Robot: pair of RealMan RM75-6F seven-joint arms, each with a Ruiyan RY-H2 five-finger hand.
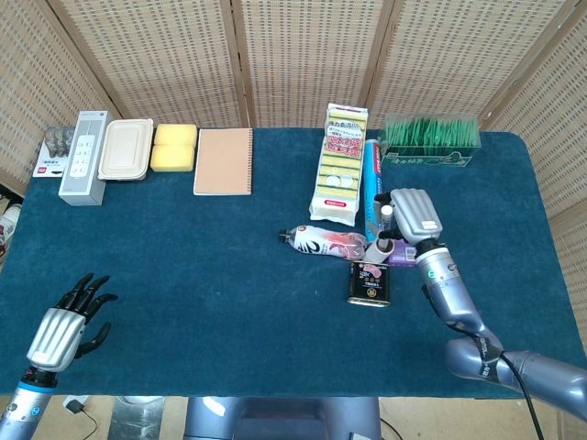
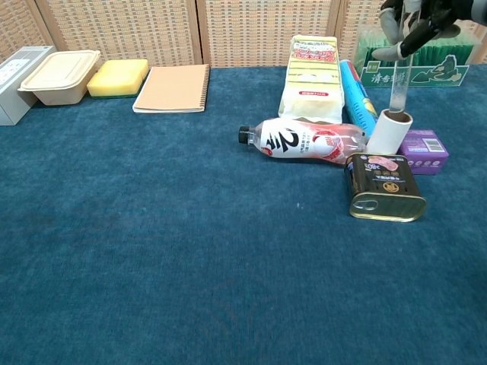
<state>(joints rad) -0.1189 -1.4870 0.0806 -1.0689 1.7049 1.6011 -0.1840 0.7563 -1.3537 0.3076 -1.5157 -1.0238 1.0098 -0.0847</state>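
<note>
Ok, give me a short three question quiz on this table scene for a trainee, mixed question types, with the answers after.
1. True or false: the right hand grips the clear handle of the white lint roller.
2. Multiple choice: what lies right beside the dark rectangular tin can, on the side toward the robot's left? A. tan spiral notebook B. pink and white plastic bottle C. yellow sponge
3. Short answer: what does the left hand hold?

Key
1. True: its fingers close on the handle above the roll.
2. B: the pink and white plastic bottle lies on its side there.
3. Nothing; its fingers are spread, above the near edge of the blue cloth-covered table.
</note>
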